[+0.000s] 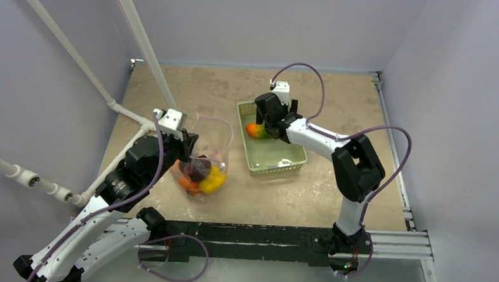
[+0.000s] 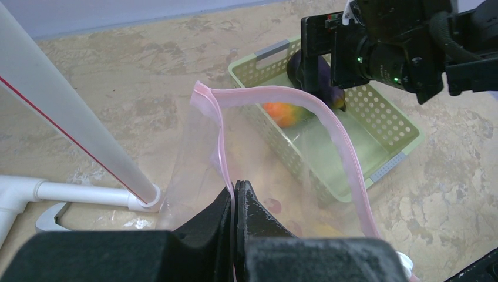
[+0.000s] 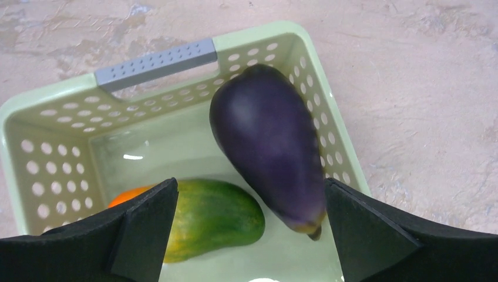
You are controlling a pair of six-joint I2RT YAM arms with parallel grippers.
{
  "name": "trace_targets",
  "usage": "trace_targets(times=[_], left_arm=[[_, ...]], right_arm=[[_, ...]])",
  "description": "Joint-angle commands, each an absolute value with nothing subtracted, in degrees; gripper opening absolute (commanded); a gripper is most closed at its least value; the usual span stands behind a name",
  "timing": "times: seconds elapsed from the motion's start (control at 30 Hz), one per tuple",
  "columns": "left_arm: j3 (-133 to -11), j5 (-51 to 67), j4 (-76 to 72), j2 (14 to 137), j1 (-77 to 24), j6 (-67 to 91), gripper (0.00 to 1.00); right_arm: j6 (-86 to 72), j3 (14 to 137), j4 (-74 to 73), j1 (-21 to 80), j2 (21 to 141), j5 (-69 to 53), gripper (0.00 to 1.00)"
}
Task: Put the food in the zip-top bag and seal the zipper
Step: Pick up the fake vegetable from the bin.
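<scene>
My left gripper (image 2: 236, 187) is shut on the near lip of the zip-top bag (image 2: 194, 170), pinching the pink zipper (image 2: 222, 154). The bag's mouth stands open, its far strip arching toward the basket. Inside the bag (image 1: 207, 153) lie a yellow piece (image 1: 215, 179), an orange piece (image 1: 188, 184) and a dark one (image 1: 198, 170). My right gripper (image 3: 249, 187) hangs open over the pale green basket (image 3: 155, 59). A purple eggplant (image 3: 267, 147) leans on the basket's wall between the fingers, closer to the right one and slightly blurred. A green-orange fruit (image 3: 205, 218) lies beside it.
White pipes (image 1: 137, 44) slant across the table's left side, to the left of the bag. The basket (image 1: 290, 162) stands just right of the bag. Purple cables loop above the right arm (image 1: 354, 164). Enclosure walls ring the table.
</scene>
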State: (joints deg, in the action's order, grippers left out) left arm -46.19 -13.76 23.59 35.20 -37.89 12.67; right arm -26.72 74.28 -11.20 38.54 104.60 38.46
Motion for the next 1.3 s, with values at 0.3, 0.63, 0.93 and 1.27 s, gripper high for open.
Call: trace_targets(times=[0.3,0.63,0.93,1.27], left_arm=[[-48.3,-13.5,21.7,34.1,-37.5,12.2,0.00],[-48.3,-13.5,21.7,33.8,-37.5,12.2,0.00],[-48.3,-13.5,21.8,33.7,-37.5,12.1,0.00],[-48.3,-13.8,21.8,33.9,-37.5,12.1,0.00]], right_arm=[[-24.3,84.2,-12.6,36.4,113.8,45.5,0.96],[-22.4,87.4,-12.5,35.7,119.3,45.3,0.99],[-22.4,88.6,-12.3,35.4,121.3,45.4,0.90],[-22.5,87.8,-12.5,35.4,116.4,44.3,0.50]])
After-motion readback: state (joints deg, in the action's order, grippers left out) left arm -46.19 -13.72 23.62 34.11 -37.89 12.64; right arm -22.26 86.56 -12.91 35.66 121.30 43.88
